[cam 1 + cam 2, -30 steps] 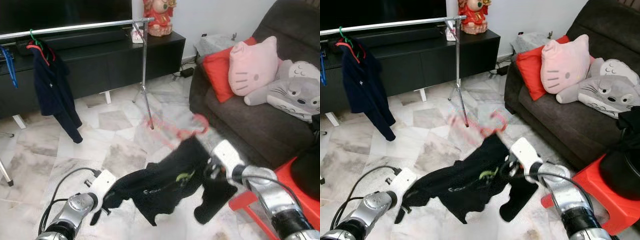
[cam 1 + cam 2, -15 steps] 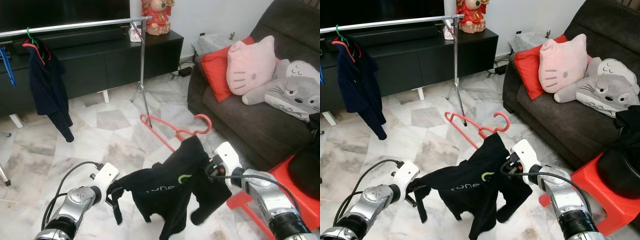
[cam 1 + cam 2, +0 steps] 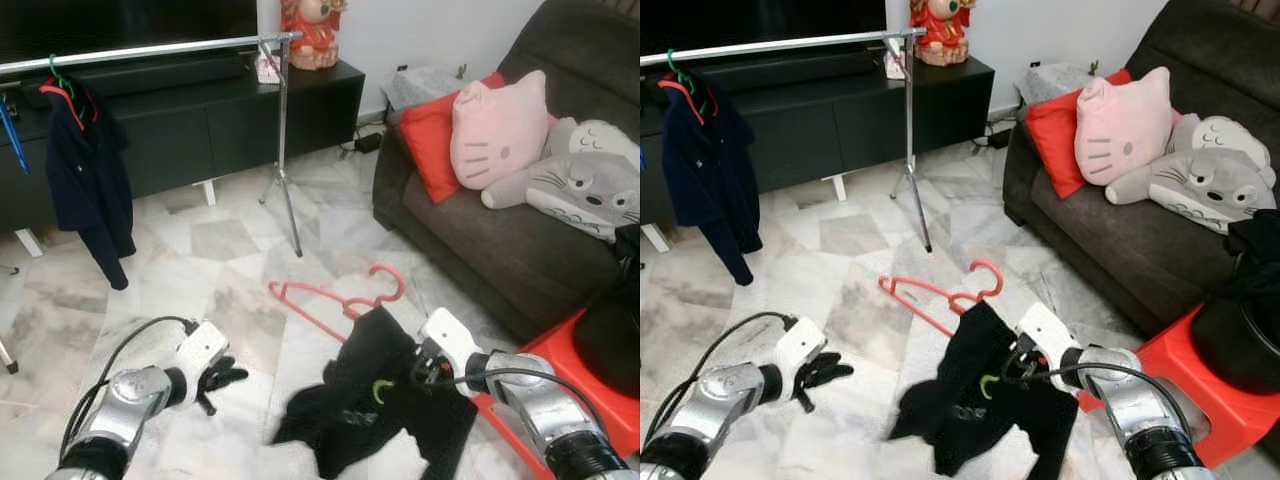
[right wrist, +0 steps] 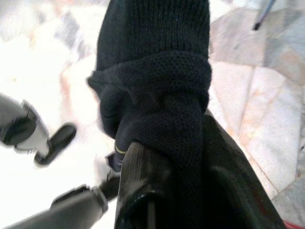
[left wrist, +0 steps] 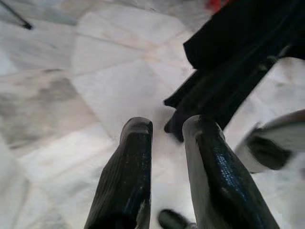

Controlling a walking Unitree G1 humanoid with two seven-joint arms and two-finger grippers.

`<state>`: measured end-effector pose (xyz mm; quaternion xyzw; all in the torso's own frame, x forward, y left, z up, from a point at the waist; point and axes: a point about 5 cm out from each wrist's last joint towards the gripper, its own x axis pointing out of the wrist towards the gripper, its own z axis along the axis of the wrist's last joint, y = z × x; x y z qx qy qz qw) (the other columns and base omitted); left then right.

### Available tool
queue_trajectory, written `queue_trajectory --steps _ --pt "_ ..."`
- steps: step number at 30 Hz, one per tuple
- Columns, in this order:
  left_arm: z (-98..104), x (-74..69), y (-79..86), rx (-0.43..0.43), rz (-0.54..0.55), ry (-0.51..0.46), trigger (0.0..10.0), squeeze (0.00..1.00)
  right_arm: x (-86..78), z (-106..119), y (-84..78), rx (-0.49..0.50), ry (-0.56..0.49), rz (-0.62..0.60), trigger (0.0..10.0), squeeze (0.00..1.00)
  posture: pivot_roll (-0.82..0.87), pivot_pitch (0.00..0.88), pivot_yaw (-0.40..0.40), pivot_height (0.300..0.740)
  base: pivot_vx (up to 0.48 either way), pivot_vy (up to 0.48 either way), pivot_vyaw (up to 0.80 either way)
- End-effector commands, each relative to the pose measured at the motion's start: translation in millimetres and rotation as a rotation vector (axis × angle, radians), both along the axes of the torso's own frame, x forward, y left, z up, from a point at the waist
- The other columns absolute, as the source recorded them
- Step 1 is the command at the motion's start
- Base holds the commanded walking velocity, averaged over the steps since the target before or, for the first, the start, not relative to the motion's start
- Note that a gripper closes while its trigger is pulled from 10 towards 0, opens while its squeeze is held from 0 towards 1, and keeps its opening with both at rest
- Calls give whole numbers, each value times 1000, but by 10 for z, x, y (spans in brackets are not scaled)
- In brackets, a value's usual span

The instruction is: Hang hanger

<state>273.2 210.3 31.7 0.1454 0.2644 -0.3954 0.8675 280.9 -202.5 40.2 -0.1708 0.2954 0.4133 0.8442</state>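
Two silver, cylindrical-jointed arms with white wrist housings and looping black cables, ending in a left gripper [image 3: 222,377] and right gripper [image 4: 190,181] of long, glossy black fingers [image 5: 127,186].

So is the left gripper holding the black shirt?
No, the left gripper hangs empty over the floor, apart from the black shirt held by the right gripper.

No text, label or number can be read anywhere; the black shirt [image 3: 375,405] bears a small green mark, crumpled and too small to make out as a letter or brand
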Motion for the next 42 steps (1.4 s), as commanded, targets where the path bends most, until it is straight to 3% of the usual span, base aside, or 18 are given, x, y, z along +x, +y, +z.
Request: queue_trajectory --steps 1,4,12,13,14,22,23,24,25,26,27,28,29,42 --pt "128 26 -15 -43 -38 -15 10000 1000 24 60 -5 -24 -7 73 10000 0 -28 0 -105 740 0 0 0" --pt "346 21 -56 -152 -89 -29 10000 1000 -2 -3 -53 -108 23 132 10000 0 -25 0 -107 740 0 0 0" --pt "629 57 -177 -228 -150 -91 10000 1000 22 23 5 -146 21 256 10000 0 -13 0 -110 740 0 0 0" --pt "643 69 -206 -236 -152 -101 10000 627 21 20 32 -146 22 280 10000 0 -13 0 -111 740 0 0 0" --pt "652 67 -260 -263 -160 -85 10000 0 30 19 93 -143 15 315 10000 0 -12 0 -111 740 0 0 0" --pt "579 24 -387 -261 -192 -29 10000 0 103 93 315 -83 -13 404 10000 0 -14 0 -109 740 0 0 0" --pt "584 15 -409 -282 -194 -24 10000 467 113 99 338 -79 -18 409 10000 0 -12 0 -110 740 0 0 0" --pt "586 13 -415 -290 -193 -22 10000 467 118 101 347 -78 -19 408 10000 0 -12 0 -110 740 0 0 0" --pt "582 9 -432 -287 -196 -16 10000 843 133 106 361 -73 -21 406 10000 0 -7 0 -111 740 0 0 0" --pt "567 4 -440 -263 -205 -17 10000 800 141 108 371 -67 -19 404 10000 0 -6 0 -109 740 0 0 0" --pt "550 -1 -447 -235 -216 -19 10000 537 144 109 385 -62 -15 408 10000 0 -6 0 -108 740 0 0 0" --pt "540 -6 -453 -217 -223 -20 10000 537 148 109 393 -58 -11 413 10000 0 -5 0 -107 740 0 0 0" --pt "536 -10 -459 -214 -228 -15 10000 0 147 109 402 -56 -8 424 10000 0 -6 0 -103 740 0 0 0" --pt "583 -28 -516 -228 -301 12 10000 0 184 129 585 -53 2 517 10000 0 1 0 -82 740 0 0 0"
